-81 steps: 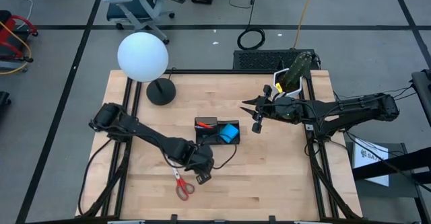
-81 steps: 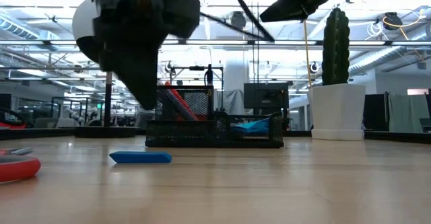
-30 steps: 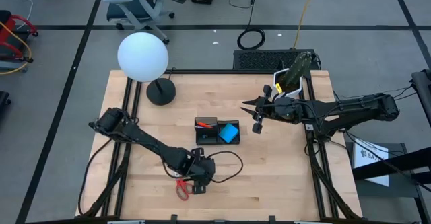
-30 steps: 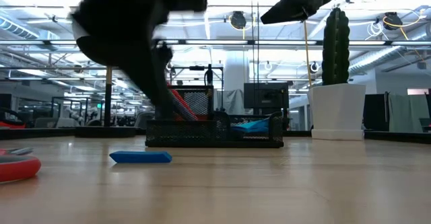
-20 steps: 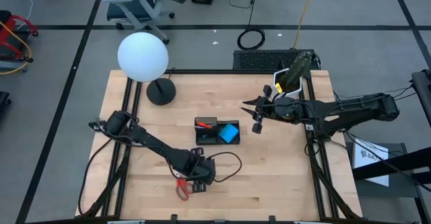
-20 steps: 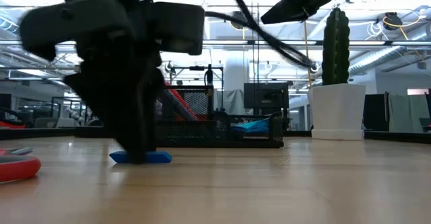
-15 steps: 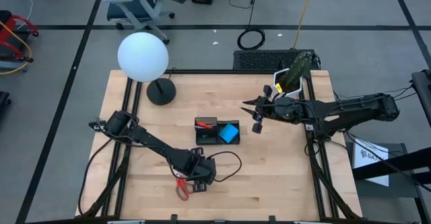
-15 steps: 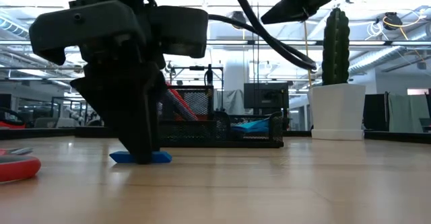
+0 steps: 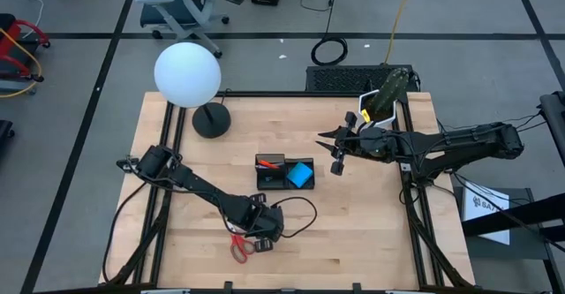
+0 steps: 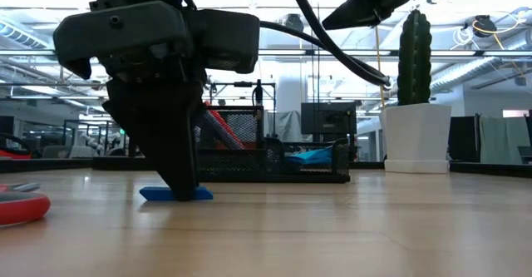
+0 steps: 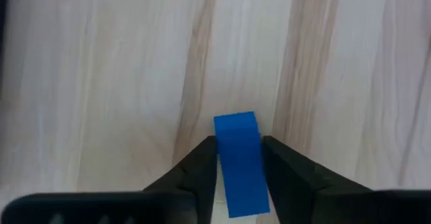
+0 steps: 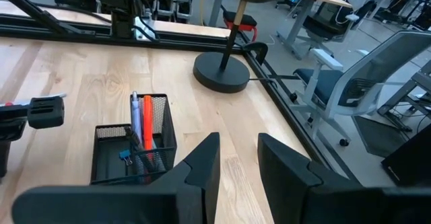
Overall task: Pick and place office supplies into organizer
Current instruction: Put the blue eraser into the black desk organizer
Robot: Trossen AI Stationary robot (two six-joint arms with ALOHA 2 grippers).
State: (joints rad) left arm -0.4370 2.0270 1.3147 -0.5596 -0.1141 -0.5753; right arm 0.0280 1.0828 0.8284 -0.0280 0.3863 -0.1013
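A small blue eraser (image 11: 239,163) lies flat on the wooden table, near the front, left of the middle. My left gripper (image 10: 184,185) stands over it, pointing steeply down, shut on it. The red-handled scissors (image 9: 240,248) lie on the table just beside it. The black organizer (image 9: 258,175) sits mid-table and holds a blue note pad (image 9: 300,174) and a red pen (image 9: 269,163). My right gripper (image 12: 239,157) hangs open in the air to the right of the organizer, with nothing between its fingers. My left gripper pinches the eraser's two long sides (image 11: 221,158) between its two fingers (image 11: 199,170). The fingers come from above, pointing steeply down, one on each side across its width. The eraser lies flat with its underside (image 10: 176,199) on the table.
A white globe lamp (image 9: 187,75) on a round black base (image 9: 211,120) stands at the far left. A potted cactus (image 10: 416,61) stands at the far right corner. A black cable (image 9: 300,210) loops over the table beside my left gripper.
My left gripper has come down onto the blue eraser, and its fingertips have drawn in against the eraser's sides. The eraser stays flat on the table.
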